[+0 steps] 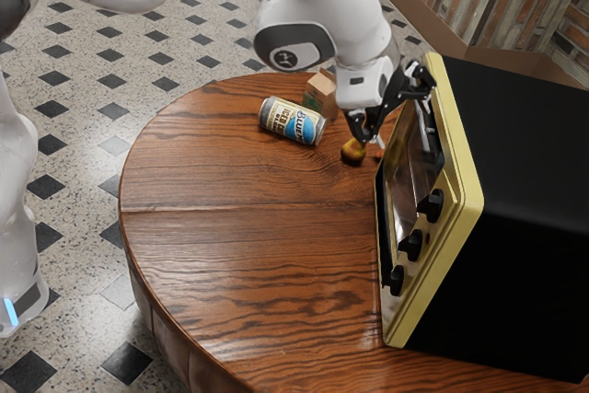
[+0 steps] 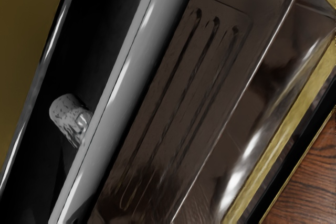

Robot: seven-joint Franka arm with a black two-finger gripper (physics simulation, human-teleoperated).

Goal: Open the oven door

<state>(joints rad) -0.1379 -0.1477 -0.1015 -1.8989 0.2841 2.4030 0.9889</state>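
On the round wooden table [image 1: 202, 255] stands the oven [image 1: 525, 163], a big black body with pale yellow front, and in this front is the door [image 1: 411, 181], of dark, shiny see-through glass, which looks shut. Along the glass goes a straight, smooth grey handle [image 2: 126, 93], and the gripper [image 1: 394, 117] is close at the oven's front, at the end far from the three black knobs [image 1: 430, 205], with its two fingers spread apart. Before the oven lie a can [image 1: 293, 121] and, nearer to it, a small yellow-brown fruit [image 1: 352, 153].
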